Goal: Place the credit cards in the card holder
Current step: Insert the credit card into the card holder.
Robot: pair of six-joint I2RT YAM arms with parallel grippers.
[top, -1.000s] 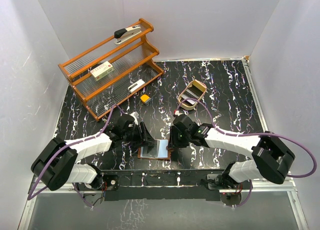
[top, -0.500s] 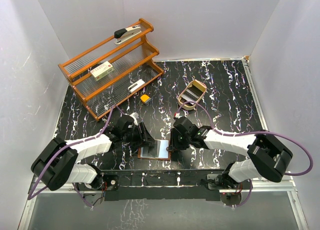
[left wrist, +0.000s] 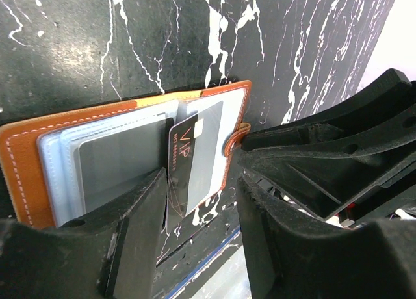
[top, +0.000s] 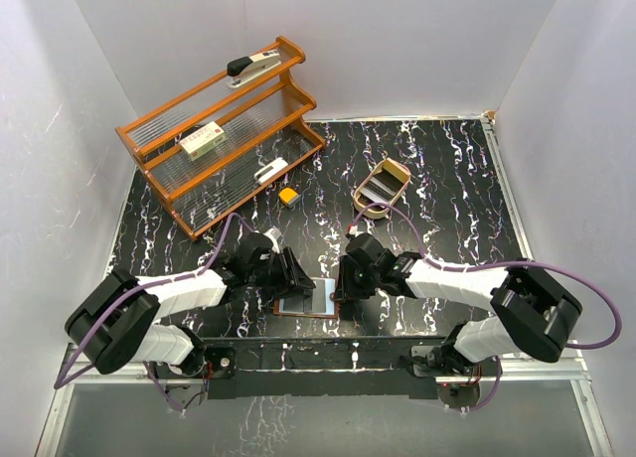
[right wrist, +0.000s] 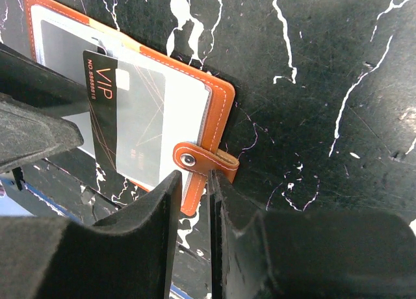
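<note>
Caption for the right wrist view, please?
Right claw at the tab of the open card holder, VIP card lying across.

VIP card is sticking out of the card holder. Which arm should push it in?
Left. The left gripper straddles the VIP card, a finger either side of its free end, so it can likely slide it in. The right gripper is at the card holder's closing tab, seemingly to steady it.

We see the left arm (top: 184, 290) and the right arm (top: 457, 276) stretched low and inward, their wrists facing each other. The left tool (left wrist: 200, 182) has its fingers standing apart. The right tool (right wrist: 209, 179) has its fingers nearly together with a thin slit between them; whether they pinch anything, we cannot tell.
</note>
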